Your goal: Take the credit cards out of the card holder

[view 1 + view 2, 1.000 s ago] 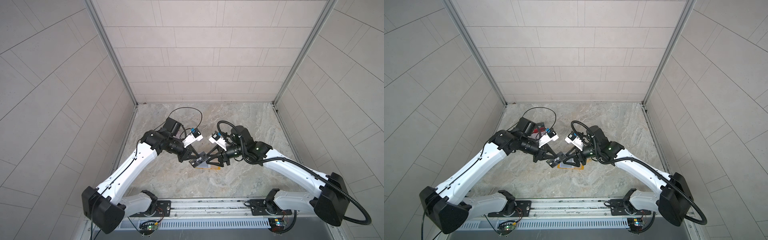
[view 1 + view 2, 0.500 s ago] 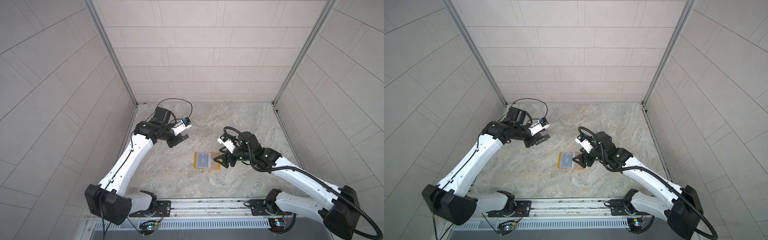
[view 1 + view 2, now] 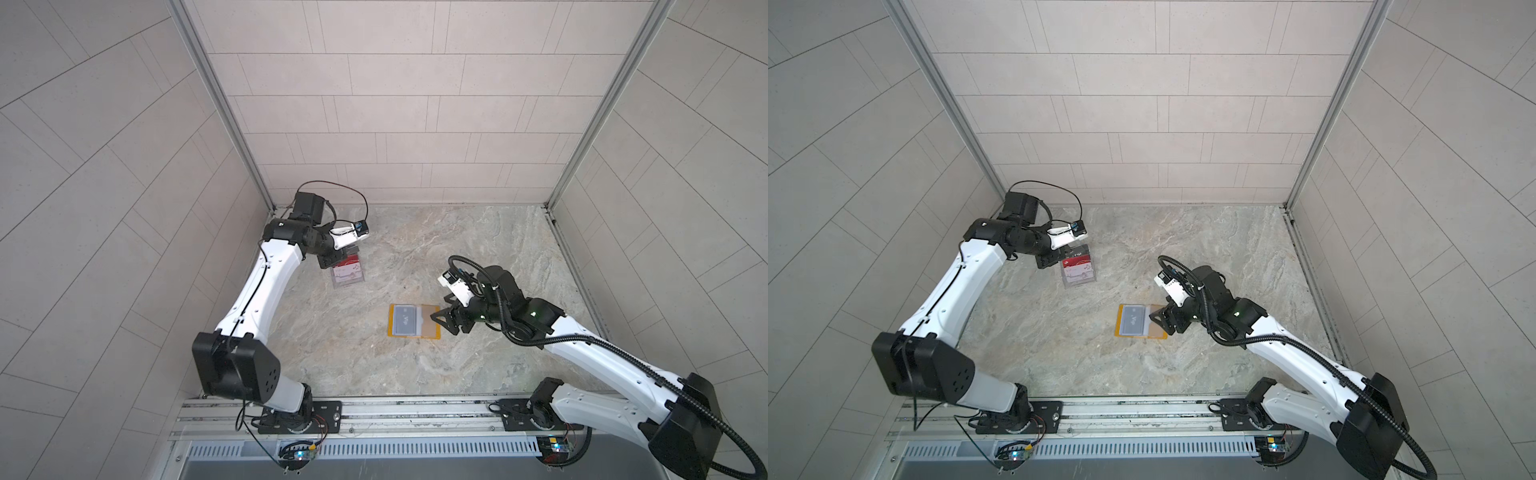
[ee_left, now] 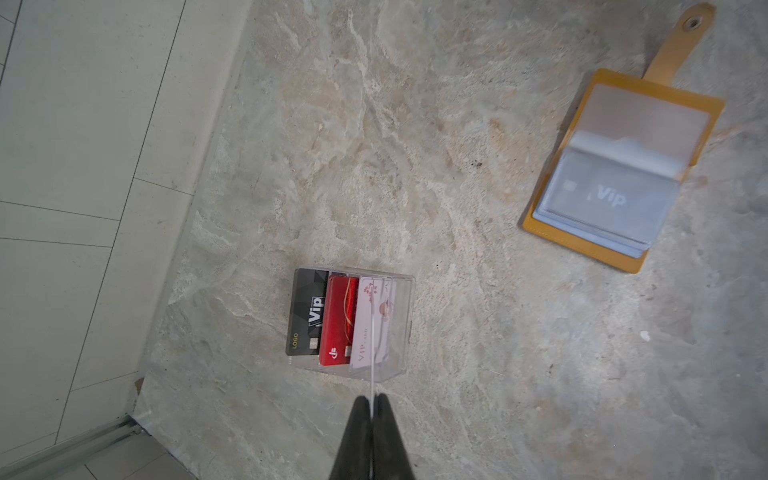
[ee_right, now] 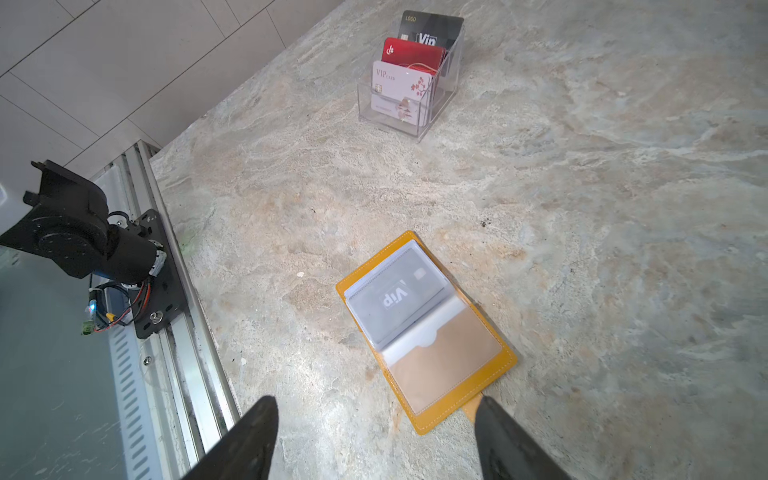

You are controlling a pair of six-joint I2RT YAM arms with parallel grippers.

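Pose, left arm: elbow raised, forearm reaching toward 10 o'clock of the marble-patterned bench (image 3: 478, 249), wrist bent down. The left fingers (image 4: 368, 411) are pressed together on a thin pale-edged card (image 4: 372, 357), seen edge-on above the clear tiered plastic stand (image 3: 349, 278); its face cannot be read.

Pose, right arm: stretched low, pointing to 9 o'clock. The right fingers (image 3: 441, 323) are spread wide and hold nothing, at the 3 o'clock edge of the mustard-yellow booklet card holder (image 3: 430, 324), over its snap tab (image 5: 471, 409). The holder lies open and flat mid-bench, with a dark grey "Vip" credit card (image 5: 395, 297) inside its clear sleeve (image 5: 419, 345).

card holder (image 5: 505, 359) matt leather-look, cloudy plastic sleeves (image 5: 399, 307); stand (image 5: 390, 122) clear glossy plastic; tabletop (image 5: 602, 187) stone-patterned, matt
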